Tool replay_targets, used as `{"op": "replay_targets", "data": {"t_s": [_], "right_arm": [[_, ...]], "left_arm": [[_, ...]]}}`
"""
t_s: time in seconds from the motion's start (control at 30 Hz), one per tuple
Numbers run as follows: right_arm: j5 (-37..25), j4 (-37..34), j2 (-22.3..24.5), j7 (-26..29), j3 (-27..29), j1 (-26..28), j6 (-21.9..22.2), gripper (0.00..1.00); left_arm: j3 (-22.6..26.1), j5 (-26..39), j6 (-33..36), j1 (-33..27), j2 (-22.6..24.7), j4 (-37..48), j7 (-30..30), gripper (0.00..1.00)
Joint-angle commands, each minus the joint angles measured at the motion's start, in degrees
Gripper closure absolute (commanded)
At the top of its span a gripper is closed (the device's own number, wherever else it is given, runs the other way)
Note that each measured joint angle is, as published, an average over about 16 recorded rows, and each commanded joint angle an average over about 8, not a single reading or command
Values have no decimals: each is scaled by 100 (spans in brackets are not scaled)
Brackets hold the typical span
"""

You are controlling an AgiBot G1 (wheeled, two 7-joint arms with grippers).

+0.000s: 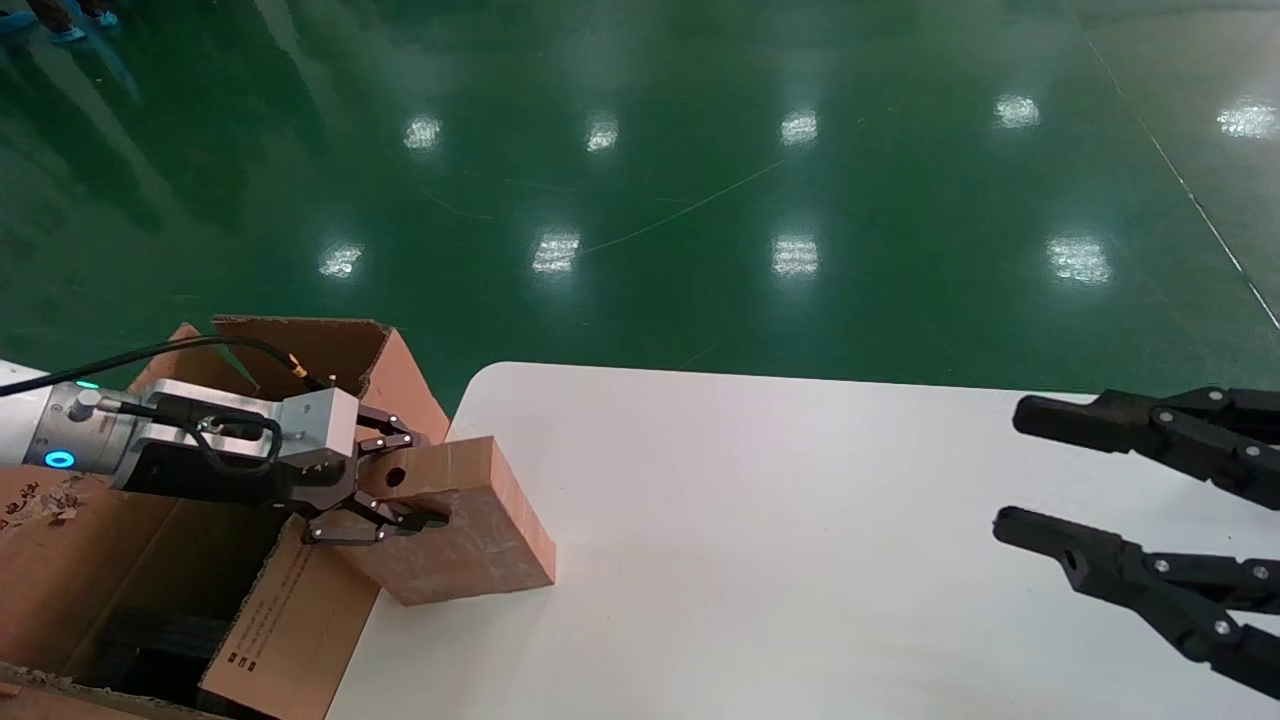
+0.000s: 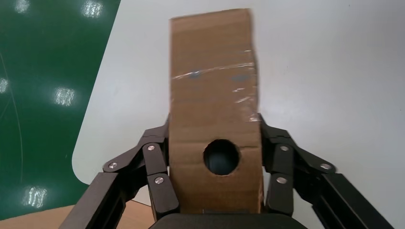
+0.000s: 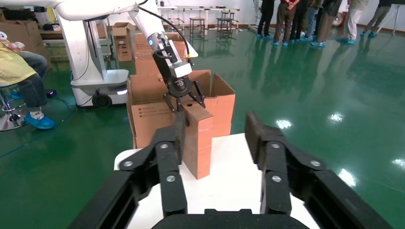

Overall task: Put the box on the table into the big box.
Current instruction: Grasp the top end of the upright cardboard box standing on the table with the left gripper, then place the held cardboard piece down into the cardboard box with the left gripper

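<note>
My left gripper (image 1: 425, 482) is shut on the box (image 1: 470, 530), a small flat brown cardboard box with a round hole (image 1: 393, 478) and taped seams. The box is tilted, with its lower end at the left edge of the white table (image 1: 800, 560). I cannot tell whether it touches the table. In the left wrist view the fingers (image 2: 160, 179) press both sides of the box (image 2: 210, 71). The big box (image 1: 290, 610) stands open to the left of the table, its inside dark. My right gripper (image 1: 1005, 470) is open and empty over the table's right side.
Shiny green floor (image 1: 700, 150) lies beyond the table. The big box's raised flaps (image 1: 330, 350) stand behind my left gripper. In the right wrist view a white robot base (image 3: 90, 62), a seated person (image 3: 19, 71), more cartons and several standing people (image 3: 305, 19) are in the background.
</note>
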Motion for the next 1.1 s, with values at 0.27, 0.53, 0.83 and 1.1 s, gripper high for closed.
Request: {"op": "replay_targets", "data": {"t_s": [0.27,0.53,0.83,1.1], "right_arm": [[0,0,0,0,0,0,0,100],[0,0,0,0,0,0,0,100],[0,0,0,0,0,0,0,100],[0,0,0,0,-1,0,0,100]], "left_arm": [[-6,-445,58,-197,-90,-110,-356,100],[-61,-976,48,-656,-401,-323,-1012,100],[-94,-1221,7,-1175,-862,-320,-1546,100],[-67,-1134,-33,-1459,-1376,-173,-1751,100]]}}
